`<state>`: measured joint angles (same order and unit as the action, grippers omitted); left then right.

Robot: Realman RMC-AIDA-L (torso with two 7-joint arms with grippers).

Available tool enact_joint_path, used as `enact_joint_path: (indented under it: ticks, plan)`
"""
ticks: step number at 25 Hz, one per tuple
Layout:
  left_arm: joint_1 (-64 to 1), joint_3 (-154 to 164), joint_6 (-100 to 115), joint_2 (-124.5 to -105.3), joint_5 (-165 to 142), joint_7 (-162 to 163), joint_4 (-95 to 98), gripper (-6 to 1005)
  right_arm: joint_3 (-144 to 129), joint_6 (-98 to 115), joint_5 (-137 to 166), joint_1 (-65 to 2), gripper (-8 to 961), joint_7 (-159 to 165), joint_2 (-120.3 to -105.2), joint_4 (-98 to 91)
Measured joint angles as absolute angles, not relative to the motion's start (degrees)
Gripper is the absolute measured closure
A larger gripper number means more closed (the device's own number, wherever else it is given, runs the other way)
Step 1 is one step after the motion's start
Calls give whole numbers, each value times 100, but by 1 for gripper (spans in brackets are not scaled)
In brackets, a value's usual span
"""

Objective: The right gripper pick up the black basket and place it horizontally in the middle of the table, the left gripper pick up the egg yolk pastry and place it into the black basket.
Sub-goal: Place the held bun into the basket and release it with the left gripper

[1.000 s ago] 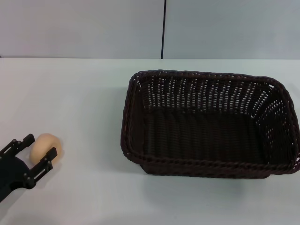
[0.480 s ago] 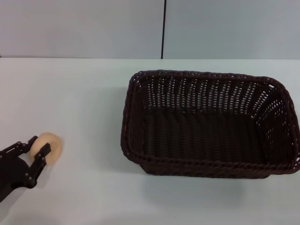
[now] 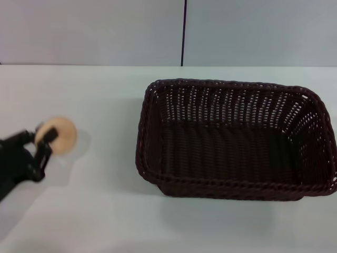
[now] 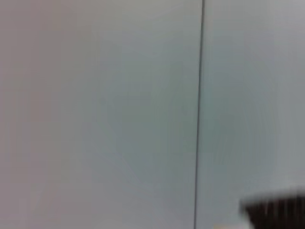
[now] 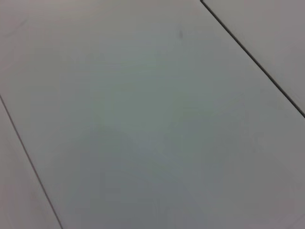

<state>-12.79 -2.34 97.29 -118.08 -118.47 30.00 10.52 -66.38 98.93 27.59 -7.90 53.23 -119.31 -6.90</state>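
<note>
Black basket [image 3: 234, 139] set flat, mid-table: done. Left gripper [image 3: 43, 139] at 9 o'clock, pinching egg yolk pastry [image 3: 57, 134] (looks lifted); transfer to basket left. Right gripper out of view.

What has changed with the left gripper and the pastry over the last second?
The left gripper closed its jaws on the small round tan egg yolk pastry and lifted it off the white table, up and slightly toward the large dark woven wicker basket; a shadow now lies beneath it. The basket stayed put and empty.

white table [image 3: 105, 211] — bare | grey wall [image 3: 95, 31] — dark vertical seam [image 3: 184, 31]
</note>
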Motion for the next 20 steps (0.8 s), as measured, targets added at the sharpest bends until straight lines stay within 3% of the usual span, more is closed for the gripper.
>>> enact_joint_path:
  ticks: [8, 20]
  plan:
    - [-1921, -416, 10348, -11839, -11868, 3010, 985, 888, -6635, 9897, 2759, -805, 180, 5317, -11943, -650]
    - [-3286, 483, 9342, -11859, -11928, 3126, -242, 930, -6636, 9897, 2760, -930, 180, 5309, -11953, -615]
